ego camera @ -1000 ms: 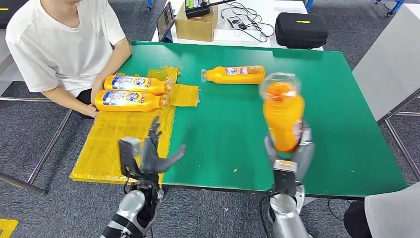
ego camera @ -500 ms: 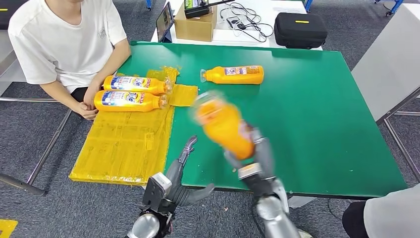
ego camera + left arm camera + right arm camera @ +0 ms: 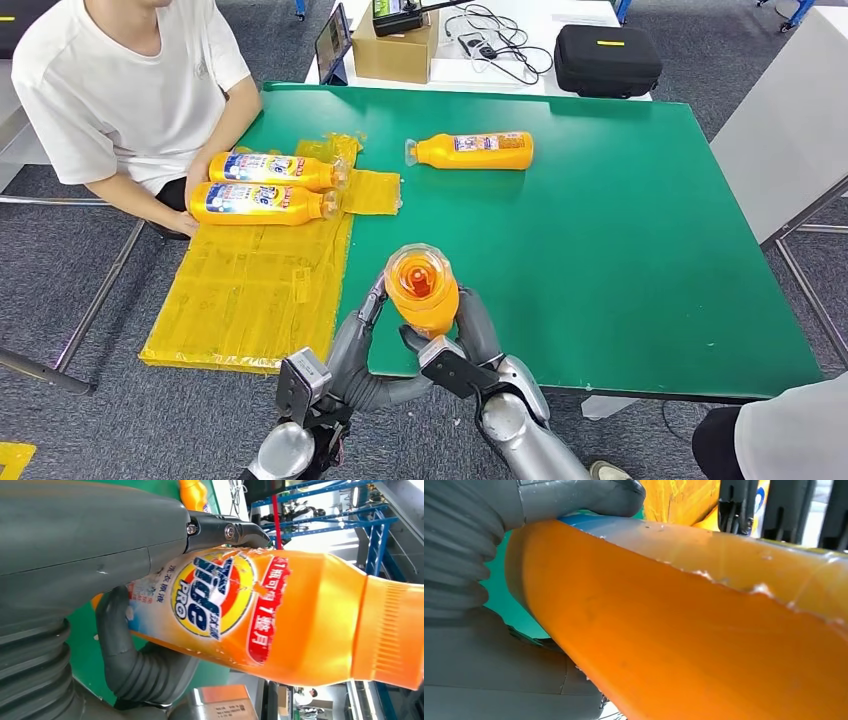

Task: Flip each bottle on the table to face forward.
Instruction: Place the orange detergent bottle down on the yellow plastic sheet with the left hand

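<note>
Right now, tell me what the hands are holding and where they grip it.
Both hands, left hand and right hand, hold one orange bottle by its labelled body, cap end up toward the head camera.

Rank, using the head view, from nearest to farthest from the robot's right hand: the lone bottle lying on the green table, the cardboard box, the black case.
From the right hand:
1. Lone bottle, lying mid-table, straight ahead.
2. Cardboard box, beyond the table's far edge, left of centre.
3. Black case, beyond the far edge, to the right.
</note>
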`<action>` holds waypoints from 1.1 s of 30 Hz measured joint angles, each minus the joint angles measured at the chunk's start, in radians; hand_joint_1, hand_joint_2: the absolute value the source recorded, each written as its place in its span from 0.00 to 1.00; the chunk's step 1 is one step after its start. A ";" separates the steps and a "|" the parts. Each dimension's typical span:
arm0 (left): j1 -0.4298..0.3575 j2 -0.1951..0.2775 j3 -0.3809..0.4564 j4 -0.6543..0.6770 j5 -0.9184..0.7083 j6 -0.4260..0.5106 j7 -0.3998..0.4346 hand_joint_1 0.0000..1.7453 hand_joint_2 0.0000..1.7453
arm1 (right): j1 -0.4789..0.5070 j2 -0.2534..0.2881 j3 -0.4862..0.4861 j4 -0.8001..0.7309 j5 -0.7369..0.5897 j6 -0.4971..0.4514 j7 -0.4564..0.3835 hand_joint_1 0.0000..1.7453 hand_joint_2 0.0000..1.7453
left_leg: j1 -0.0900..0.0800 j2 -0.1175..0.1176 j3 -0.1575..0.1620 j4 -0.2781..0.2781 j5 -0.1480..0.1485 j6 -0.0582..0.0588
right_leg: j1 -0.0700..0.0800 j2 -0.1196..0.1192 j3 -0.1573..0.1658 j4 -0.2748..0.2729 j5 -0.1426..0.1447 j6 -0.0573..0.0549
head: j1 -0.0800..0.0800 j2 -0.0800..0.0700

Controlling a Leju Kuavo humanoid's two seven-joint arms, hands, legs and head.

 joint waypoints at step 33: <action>-0.037 -0.094 -0.042 0.019 0.346 0.358 0.128 0.00 1.00 | -0.044 0.048 0.151 0.144 0.048 -0.146 0.037 1.00 1.00 | 0.000 0.001 0.000 0.000 0.000 0.000 | 0.000 0.000 -0.001 0.000 0.000 0.000 | 0.000 0.000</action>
